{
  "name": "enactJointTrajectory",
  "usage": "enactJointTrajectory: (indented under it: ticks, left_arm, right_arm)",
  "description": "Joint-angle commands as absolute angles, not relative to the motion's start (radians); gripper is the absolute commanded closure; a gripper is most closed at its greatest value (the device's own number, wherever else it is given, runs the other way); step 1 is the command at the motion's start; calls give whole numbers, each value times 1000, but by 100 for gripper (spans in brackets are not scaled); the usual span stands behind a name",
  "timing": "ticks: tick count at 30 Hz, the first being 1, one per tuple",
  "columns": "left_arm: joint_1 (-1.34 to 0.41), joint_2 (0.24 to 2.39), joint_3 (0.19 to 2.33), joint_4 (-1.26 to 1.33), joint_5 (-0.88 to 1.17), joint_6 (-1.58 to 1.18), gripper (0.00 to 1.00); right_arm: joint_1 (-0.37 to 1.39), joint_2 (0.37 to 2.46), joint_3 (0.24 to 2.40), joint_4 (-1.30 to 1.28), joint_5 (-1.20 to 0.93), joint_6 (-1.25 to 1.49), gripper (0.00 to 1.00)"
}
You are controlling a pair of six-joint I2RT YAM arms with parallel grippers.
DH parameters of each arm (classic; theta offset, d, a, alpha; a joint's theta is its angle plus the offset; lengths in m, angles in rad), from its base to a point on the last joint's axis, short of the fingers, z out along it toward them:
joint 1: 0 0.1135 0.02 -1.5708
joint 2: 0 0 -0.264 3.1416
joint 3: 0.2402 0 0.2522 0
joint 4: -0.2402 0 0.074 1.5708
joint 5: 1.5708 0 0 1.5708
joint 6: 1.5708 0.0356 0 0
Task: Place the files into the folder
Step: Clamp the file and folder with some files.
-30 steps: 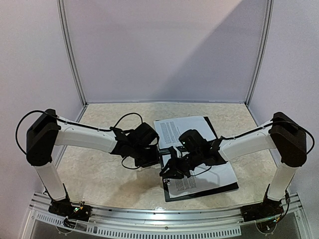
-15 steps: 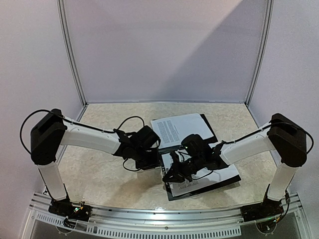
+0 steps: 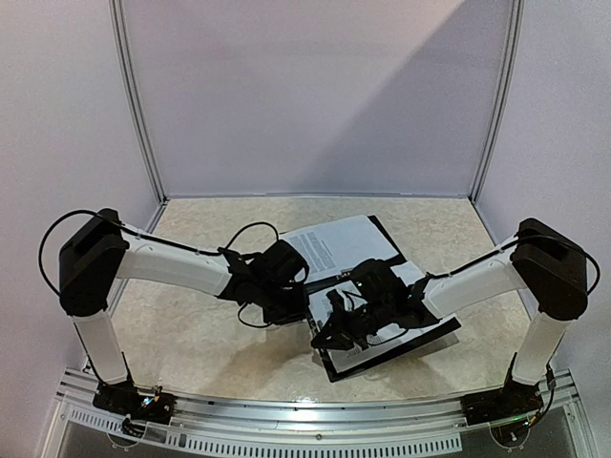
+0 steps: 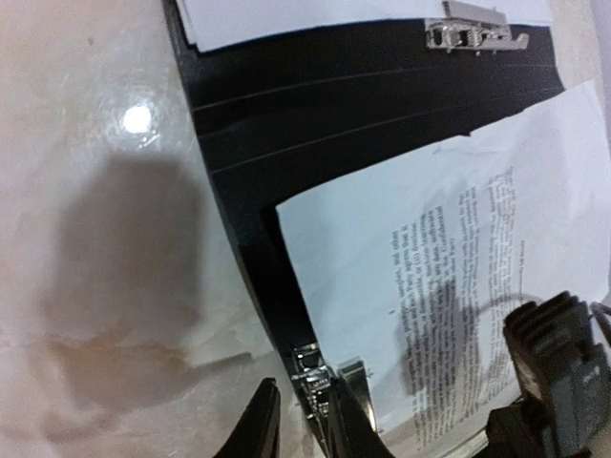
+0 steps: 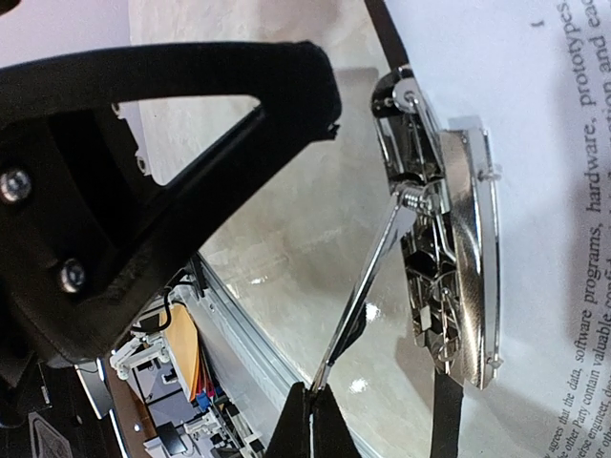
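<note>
1. Left arm [image 3: 177, 267]: white tubular links between chunky black joint housings; a thin black cable [image 3: 40, 260] loops beside its shoulder.
2. Right arm [image 3: 473, 280]: same white-and-black build; black pincer finger [image 5: 115, 248] with a triangular cut-out; two silver screws [image 5: 69, 277].

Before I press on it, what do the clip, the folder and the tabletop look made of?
The clip: polished metal, mirror-bright, with a coil spring. The folder: matte black, scored lines; plastic or coated board, unclear. The table: glossy marbled beige, reflecting a lamp; stone or laminate, unclear.
</note>
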State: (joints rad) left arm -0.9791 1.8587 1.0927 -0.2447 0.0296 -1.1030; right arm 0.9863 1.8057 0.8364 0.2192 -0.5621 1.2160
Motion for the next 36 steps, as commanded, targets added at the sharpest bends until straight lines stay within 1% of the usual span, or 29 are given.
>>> enactJointTrajectory:
  ticks: [1, 4, 18, 21, 23, 30, 36]
  left_arm:
    - [-987, 1858, 1111, -218, 39, -1109, 82]
    - [-990, 1888, 1116, -210, 69, -1120, 82]
    - [-992, 1988, 1162, -240, 78, -1109, 83]
    - [-993, 2010, 1169, -253, 66, -1102, 95]
    - [-992, 2025, 1179, -268, 55, -1091, 100]
    - [-994, 2083, 1216, -311, 36, -1057, 100]
    - [-993, 2092, 1227, -331, 13, -1044, 100]
  right_arm:
    - [990, 1810, 813, 219, -554, 1215, 100]
    - [989, 1812, 809, 225, -557, 1219, 100]
    - [990, 1809, 787, 232, -558, 1220, 100]
    - [991, 1808, 771, 224, -555, 1218, 100]
    - [990, 1803, 756, 215, -550, 1215, 100]
    - [990, 1757, 728, 126, -503, 1172, 99]
    - [990, 1740, 688, 63, -467, 1134, 99]
